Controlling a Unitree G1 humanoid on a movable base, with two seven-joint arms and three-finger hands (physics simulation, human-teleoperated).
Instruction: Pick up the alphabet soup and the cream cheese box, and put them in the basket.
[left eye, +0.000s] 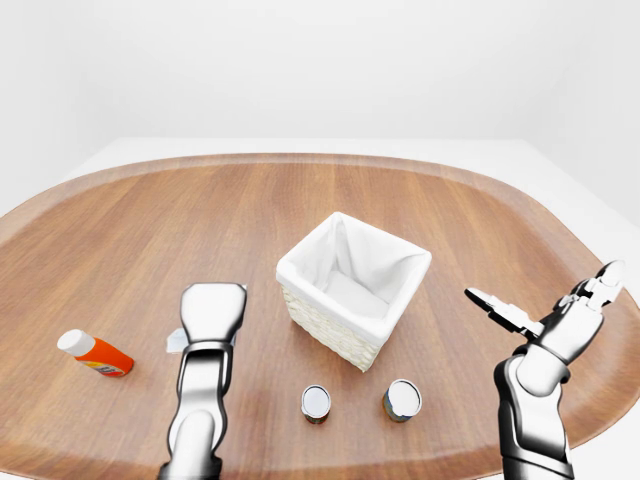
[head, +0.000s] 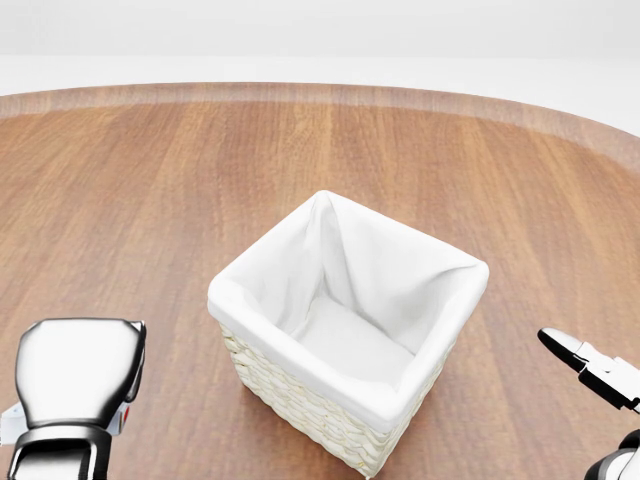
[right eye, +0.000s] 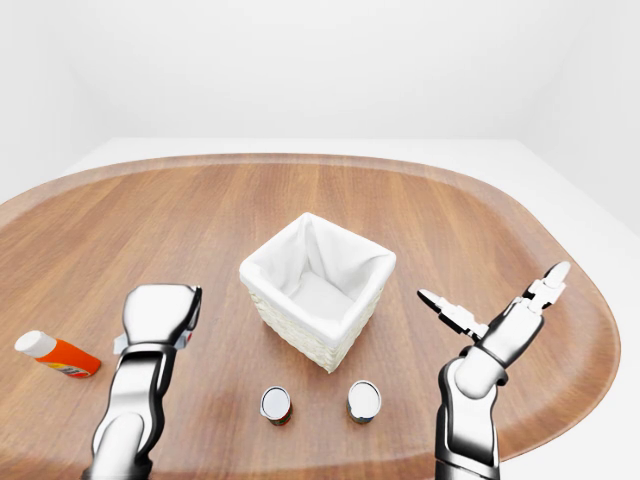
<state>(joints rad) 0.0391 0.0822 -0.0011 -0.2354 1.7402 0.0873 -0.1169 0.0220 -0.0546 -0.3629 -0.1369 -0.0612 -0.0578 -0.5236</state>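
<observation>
- The left hand (left eye: 212, 312) is raised over the wooden table (left eye: 120, 230), with its white back turned to the cameras. Its fingers are hidden behind the palm, so I cannot tell if they are spread or closed.
- A small pale box (left eye: 176, 341) shows at the left edge of this hand, touching it or just behind it in the left-eye view. It may be the cream cheese box, but its label is too small to read, and I cannot tell if the hand holds it.
- The right hand (left eye: 560, 310) is lifted at the right side of the left-eye view, with the fingers spread wide. It holds nothing.
- The basket (head: 250, 290), woven and with a white cloth lining, stands between the two hands, nearer to the left hand. Its inside shows only the white cloth.
- Two small cans (left eye: 316, 402) (left eye: 402, 399) stand upright on the table, lower in the left-eye view than the basket, between the two forearms. Only their silver lids face the camera, so I cannot tell which one is the alphabet soup.
- An orange bottle (left eye: 94, 353) with a white cap lies on its side, well apart to the left of the left hand.
</observation>
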